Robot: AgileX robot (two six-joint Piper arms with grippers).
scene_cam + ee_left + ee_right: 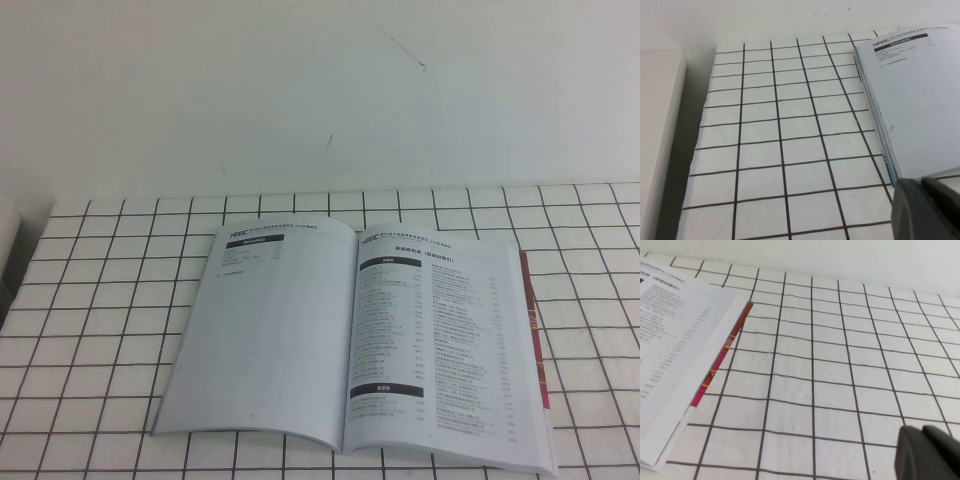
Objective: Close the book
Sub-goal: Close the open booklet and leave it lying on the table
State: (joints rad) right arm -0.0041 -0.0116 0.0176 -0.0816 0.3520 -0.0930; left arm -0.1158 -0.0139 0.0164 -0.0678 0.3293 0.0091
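Two dark corners are all I get of my own hardware: my left end effector (927,210) is right by the near left corner of the book (350,340), my right end effector (927,452) is over bare grid off to the book's right. For both, I can't tell if they're apart or together. Further out, the book lies wide open and flat on the gridded worktop (100,330), printed pages up, a red cover edge (540,360) peeking out along its right side, and beyond that it's just plain white wall (300,90).
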